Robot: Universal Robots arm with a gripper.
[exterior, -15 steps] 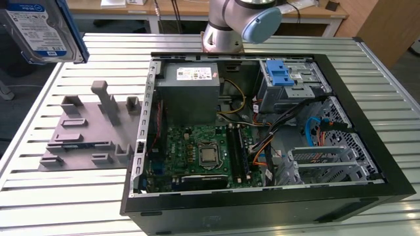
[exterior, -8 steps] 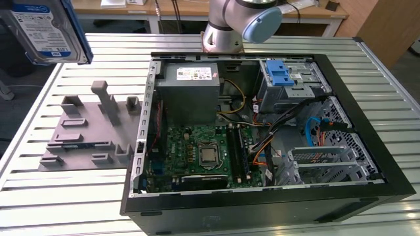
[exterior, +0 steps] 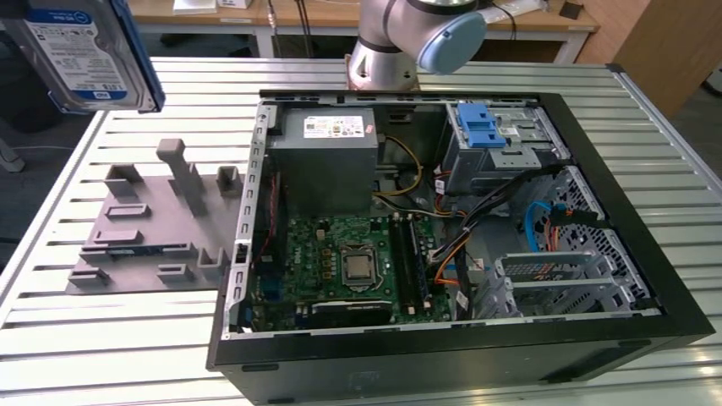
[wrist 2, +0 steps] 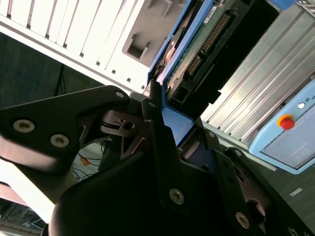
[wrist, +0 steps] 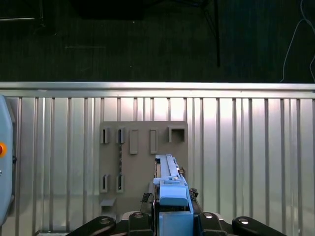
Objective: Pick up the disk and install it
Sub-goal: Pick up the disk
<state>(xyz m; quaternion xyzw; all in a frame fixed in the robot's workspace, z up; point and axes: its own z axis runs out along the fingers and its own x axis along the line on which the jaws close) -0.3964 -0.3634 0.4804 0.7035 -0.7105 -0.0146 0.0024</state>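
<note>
The claw (wrist 2: 181, 113) is clamped on the disk (wrist 2: 189, 59). Its 2 black fingers (wrist 2: 156, 132) press on opposite sides of the blue bracket (wrist 2: 173, 123) that rims the disk, and the disk's green circuit board (wrist 2: 203, 37) faces the second wrist camera. In the first wrist view the disk (wrist: 170, 182) is seen edge-on, reaching straight out from between the fingers. It hangs in the air in the claw, touching nothing else. The exterior view shows the disk (exterior: 84, 55) lifted high, its white-and-blue label turned toward that camera. Directly beneath the claw, well apart from the disk, a grey holder plate (wrist: 142, 157) with several upright slots lies flat on the slatted metal bench (wrist: 246, 147). The open computer case (exterior: 451, 254) rests on the same bench, off to one side of the claw and well away from it, with its green motherboard exposed. Inside the case, at the end nearest the arm's base (exterior: 390, 51), sits the silver drive cage (exterior: 496, 139) with a blue latch on top. A pale blue pendant (wrist 2: 285, 130) with a red button sits off to the other side of the claw.
</note>
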